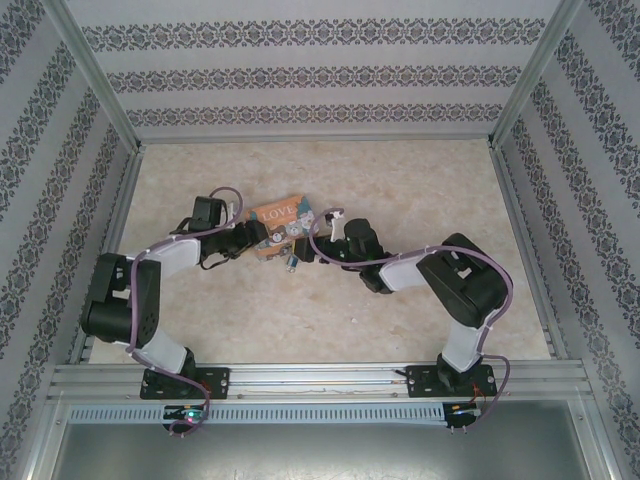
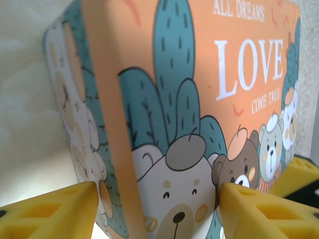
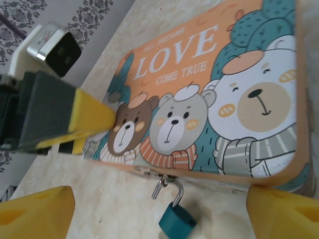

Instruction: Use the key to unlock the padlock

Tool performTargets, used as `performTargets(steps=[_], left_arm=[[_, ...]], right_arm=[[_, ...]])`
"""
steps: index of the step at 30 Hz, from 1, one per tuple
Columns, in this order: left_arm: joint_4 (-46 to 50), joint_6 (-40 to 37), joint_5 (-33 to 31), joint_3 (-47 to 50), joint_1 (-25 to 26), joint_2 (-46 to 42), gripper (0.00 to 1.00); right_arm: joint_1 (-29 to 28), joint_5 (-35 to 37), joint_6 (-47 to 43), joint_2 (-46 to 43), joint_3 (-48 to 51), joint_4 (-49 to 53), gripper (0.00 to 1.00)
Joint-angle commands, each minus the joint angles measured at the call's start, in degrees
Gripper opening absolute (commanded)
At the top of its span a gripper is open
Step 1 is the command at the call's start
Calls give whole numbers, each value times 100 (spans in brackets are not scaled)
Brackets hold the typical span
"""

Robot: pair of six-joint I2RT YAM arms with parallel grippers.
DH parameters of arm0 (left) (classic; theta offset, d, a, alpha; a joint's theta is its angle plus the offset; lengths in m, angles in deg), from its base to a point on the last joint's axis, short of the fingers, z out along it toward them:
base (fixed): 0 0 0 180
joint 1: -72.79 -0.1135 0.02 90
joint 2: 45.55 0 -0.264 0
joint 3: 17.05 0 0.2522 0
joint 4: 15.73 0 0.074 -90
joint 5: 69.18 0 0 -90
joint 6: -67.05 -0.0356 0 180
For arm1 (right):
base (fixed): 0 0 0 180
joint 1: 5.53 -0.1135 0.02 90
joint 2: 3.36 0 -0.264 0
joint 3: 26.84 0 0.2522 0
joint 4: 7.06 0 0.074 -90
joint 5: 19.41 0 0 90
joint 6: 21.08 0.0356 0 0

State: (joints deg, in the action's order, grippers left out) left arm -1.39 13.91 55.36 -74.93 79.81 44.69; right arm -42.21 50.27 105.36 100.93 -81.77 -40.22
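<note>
Straddling the LOVE box (image 2: 199, 124), seemingly to steady it, pinch unclear, the left gripper (image 2: 157, 191) is at one end; the padlock (image 3: 177, 223) hangs from the latch near the right gripper (image 3: 159, 199), whose fingers (image 3: 40, 214) are wide apart.

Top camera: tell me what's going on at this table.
Both arms meet at the cartoon-printed LOVE box in the middle of the table. The left gripper straddles one end of the box, a pad on each side; whether it is squeezing is unclear. The right gripper is open, hovering by the box's front edge, where the padlock hangs by its shackle from the latch. Nothing is touching the padlock.
</note>
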Motion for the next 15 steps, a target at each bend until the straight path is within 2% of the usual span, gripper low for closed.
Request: performTargets(steps=[1,8,15], left_arm=[[93,197,-3,360,142,-147,63],[92,356,-157,595,176,-601,66],[519,193,-406,273,145,-1234,71]], right_arm=[[161,-338,-311,197,-355,56,89],[292,-440,-401,302,-599,196,89],[360,-304,-349,-133,-135,225,89]])
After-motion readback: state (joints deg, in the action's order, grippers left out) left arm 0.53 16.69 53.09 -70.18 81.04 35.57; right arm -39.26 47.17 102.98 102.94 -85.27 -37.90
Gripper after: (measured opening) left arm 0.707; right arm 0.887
